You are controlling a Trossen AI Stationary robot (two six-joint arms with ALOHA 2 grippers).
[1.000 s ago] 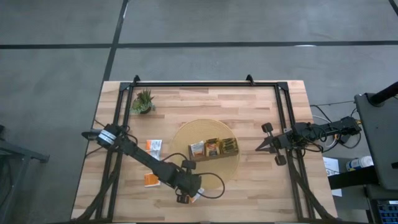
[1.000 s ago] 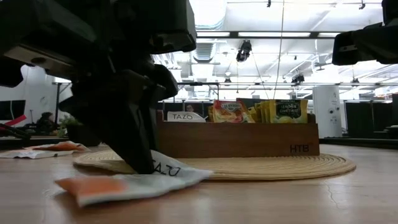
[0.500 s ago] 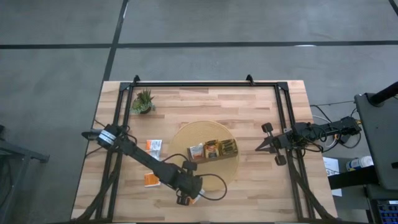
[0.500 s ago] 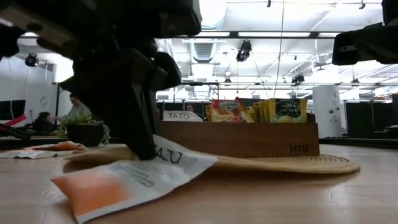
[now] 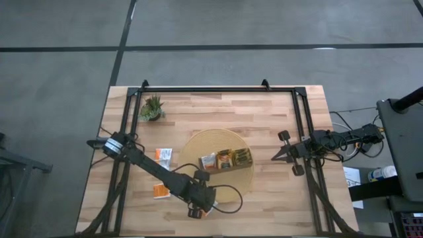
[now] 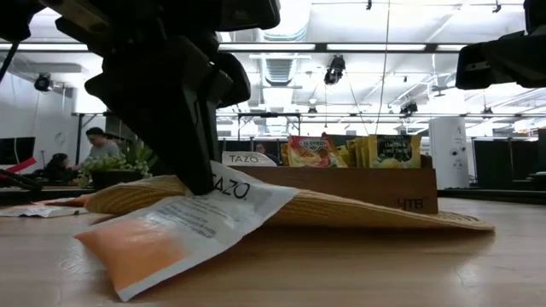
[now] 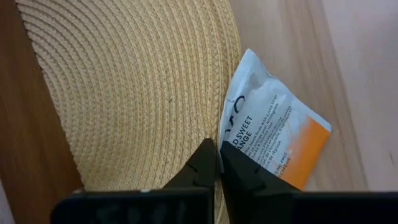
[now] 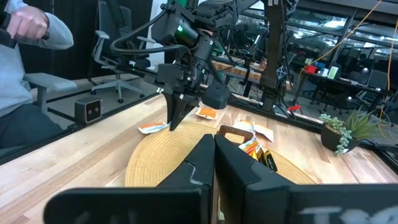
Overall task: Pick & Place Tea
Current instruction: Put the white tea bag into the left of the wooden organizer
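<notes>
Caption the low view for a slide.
Left hand pinches a white-and-orange tea sachet, lifting the woven mat's edge too.

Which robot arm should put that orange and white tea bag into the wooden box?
The left one, probably. Its claw already pinches the tea bag beside the box. The right claw waits far off.

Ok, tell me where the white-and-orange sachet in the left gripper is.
The white-and-orange sachet hangs tilted from the shut left gripper near the table's front edge, at the woven mat's front rim, which appears lifted with it.
</notes>
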